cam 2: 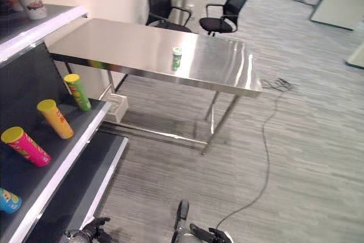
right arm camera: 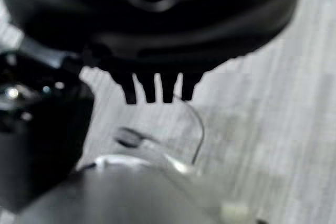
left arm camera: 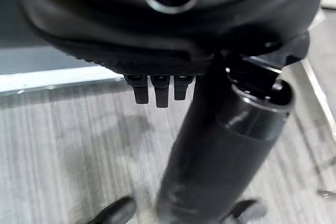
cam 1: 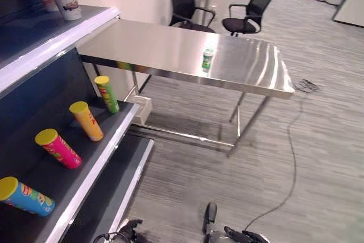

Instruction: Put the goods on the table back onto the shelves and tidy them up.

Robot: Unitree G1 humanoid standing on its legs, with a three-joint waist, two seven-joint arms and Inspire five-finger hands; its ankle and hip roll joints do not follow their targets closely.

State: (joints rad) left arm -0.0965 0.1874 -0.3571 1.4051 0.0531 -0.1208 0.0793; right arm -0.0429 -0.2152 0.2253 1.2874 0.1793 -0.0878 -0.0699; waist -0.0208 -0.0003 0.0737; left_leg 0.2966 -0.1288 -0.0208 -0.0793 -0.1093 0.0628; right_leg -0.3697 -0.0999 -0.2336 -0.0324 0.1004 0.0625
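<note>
Green can (cam 1: 208,59) stands upright on steel table (cam 1: 148,46), near front edge. Four tubes (cam 1: 86,120) stand on shelf (cam 1: 99,155). Your left hand (left arm camera: 157,88) and right hand (right arm camera: 157,86) hang low, fingers straight, empty.

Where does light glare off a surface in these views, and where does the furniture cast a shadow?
Left eye view: bright streaks of glare run across the right end of the steel table, just past the green can, which stands upright on it. Right eye view: the same streaks show on the tabletop, and the table casts a soft, dim shadow on the grey floor beneath it.
</note>
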